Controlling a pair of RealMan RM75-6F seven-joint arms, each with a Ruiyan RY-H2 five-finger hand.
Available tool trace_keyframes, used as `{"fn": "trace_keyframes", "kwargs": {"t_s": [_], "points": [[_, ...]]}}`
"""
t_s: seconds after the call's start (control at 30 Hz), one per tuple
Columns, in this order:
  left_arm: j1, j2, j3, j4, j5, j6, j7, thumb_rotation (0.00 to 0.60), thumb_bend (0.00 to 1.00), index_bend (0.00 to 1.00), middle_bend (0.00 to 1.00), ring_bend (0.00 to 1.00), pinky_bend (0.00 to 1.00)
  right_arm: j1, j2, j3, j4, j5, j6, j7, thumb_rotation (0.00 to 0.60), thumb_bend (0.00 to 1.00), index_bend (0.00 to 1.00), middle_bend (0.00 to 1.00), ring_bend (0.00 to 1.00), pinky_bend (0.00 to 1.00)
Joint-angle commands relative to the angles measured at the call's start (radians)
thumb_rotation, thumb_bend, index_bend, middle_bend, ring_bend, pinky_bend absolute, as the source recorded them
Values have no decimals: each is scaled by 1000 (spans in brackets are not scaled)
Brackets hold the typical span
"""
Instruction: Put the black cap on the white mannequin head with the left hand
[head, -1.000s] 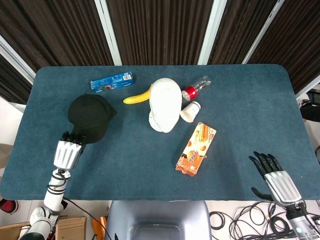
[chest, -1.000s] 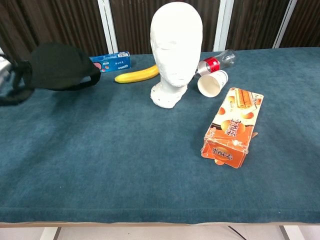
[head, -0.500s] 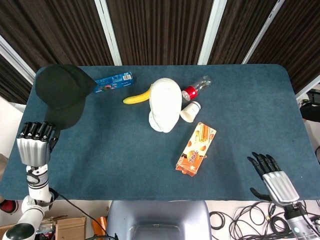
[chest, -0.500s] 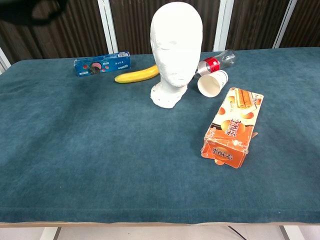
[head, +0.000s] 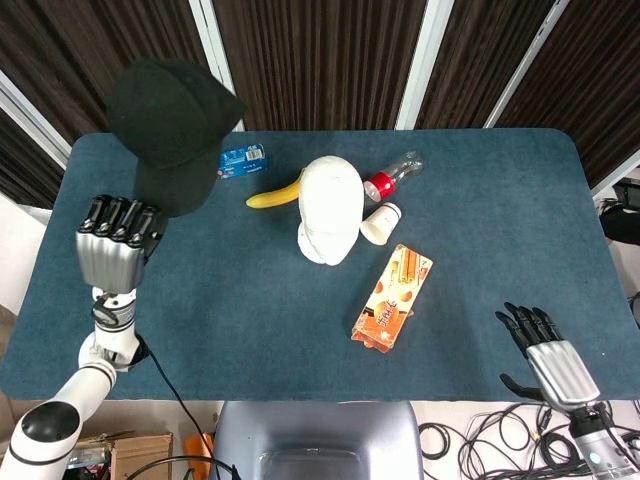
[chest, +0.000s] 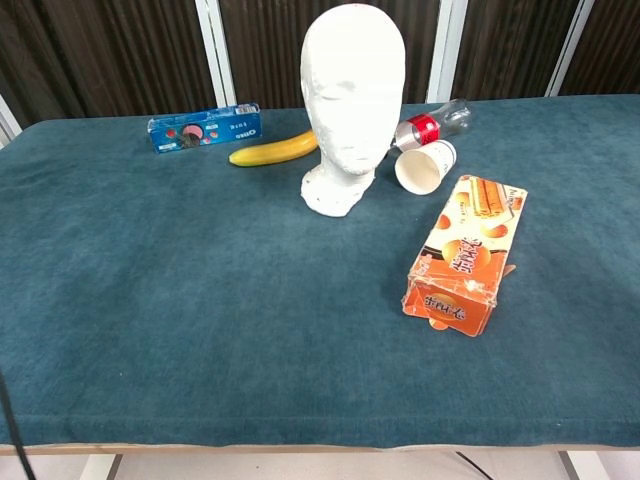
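Dark slatted panels with pale uprights stand behind a table (head: 200, 300) covered in blue-green cloth. The left hand (head: 115, 248) is raised at the table's left side, its fingers curled onto the brim of the black cap (head: 172, 125), which it holds aloft; from above the cap covers part of the far-left corner, well to the left of the white mannequin head (head: 330, 208). That head stands upright near the middle of the table, facing the robot. Just behind it lies a banana (chest: 273, 149), and further left a blue biscuit packet (chest: 205, 127), half hidden under the cap in the head view. To the head's right a clear plastic bottle with a red label (chest: 432, 124) lies on its side, with a paper cup (chest: 424, 165) tipped over just in front of it. Nearer the front edge lies an orange snack box (chest: 462, 253). The right hand (head: 548, 356) hovers at the table's near-right corner, fingers spread and holding nothing.
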Motion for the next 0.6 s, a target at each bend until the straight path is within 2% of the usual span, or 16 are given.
{"fn": "trace_keyframes", "kwargs": {"t_s": [0.03, 0.23, 0.6], "points": [[-80, 4, 10, -48, 35, -62, 82, 600, 607, 769, 764, 661, 631, 1, 7, 4, 4, 7, 0, 21, 600, 176, 0, 0, 0, 0], [-171, -34, 11, -49, 50, -163, 138, 600, 608, 769, 764, 662, 632, 8, 23, 13, 13, 25, -7, 75, 600, 177, 0, 0, 0, 0], [-254, -181, 38, 67, 62, -306, 162, 600, 608, 769, 764, 661, 631, 13, 52, 7, 36, -3, 3, 171, 600, 176, 0, 0, 0, 0]]}}
